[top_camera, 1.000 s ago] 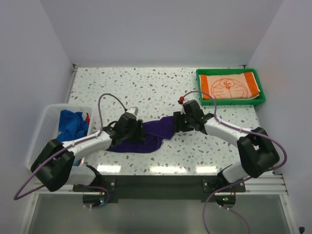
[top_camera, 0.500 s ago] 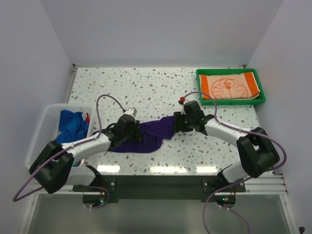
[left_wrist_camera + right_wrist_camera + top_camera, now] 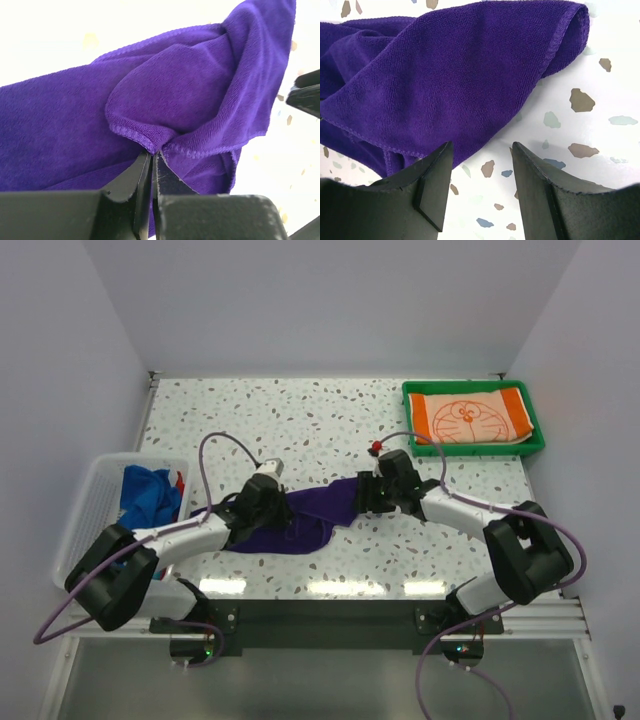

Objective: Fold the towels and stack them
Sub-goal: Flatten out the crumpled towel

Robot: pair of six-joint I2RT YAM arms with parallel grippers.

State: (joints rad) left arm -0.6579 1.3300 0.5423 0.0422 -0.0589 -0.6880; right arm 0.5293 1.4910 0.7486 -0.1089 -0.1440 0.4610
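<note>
Pinching the purple towel by its hem, the left gripper is squeezing tight. The towel is lying crumpled in the middle of the top view, while the right gripper is hanging over it, fingers apart.

I saw speckled table: purple towel lay crumpled mid-table, tray far right corner, basket left edge.

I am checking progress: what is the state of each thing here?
Dark purple cloth towel: crumpled, unfolded.
Left gripper: shut on the purple towel's hem.
Right gripper: open, at the towel's edge.
Orange-and-white cat-face towel: folded, lying in the green plastic tray.
Bright blue towel: bunched in the white mesh basket.
</note>
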